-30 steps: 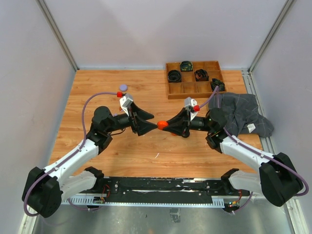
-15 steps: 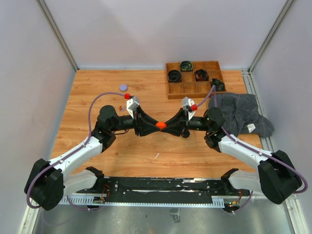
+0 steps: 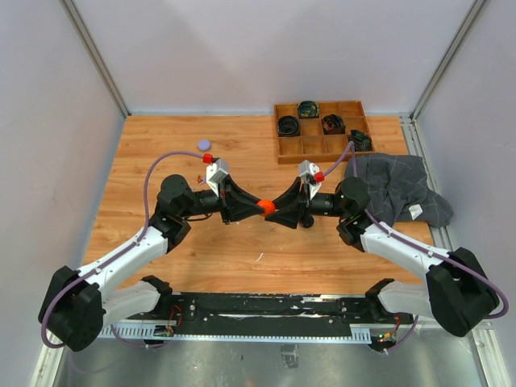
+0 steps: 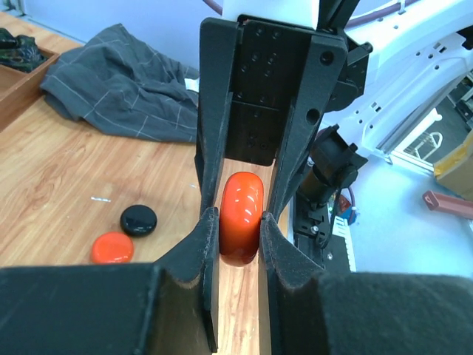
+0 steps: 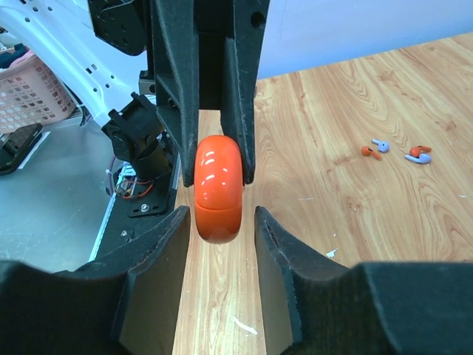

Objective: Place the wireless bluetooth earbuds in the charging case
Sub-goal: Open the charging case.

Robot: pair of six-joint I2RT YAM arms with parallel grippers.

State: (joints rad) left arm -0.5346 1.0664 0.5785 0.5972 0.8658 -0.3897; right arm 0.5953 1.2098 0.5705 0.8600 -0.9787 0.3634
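An orange-red charging case, closed, hangs above the middle of the table between my two grippers. My left gripper is shut on the case, both pads pressing its sides. My right gripper faces it from the other side and stands open, with a gap on each side of the case. Four tiny earbuds lie on the wood in the right wrist view: two orange ones and two lilac ones.
A black round case and an orange round piece lie on the table under the right arm. A grey cloth lies at the right. A wooden compartment tray stands at the back. A lilac round case sits at the back left.
My left gripper has moved in and shut on the orange case. My right gripper, which held it before, has opened off it. The meeting point stayed about where it was.
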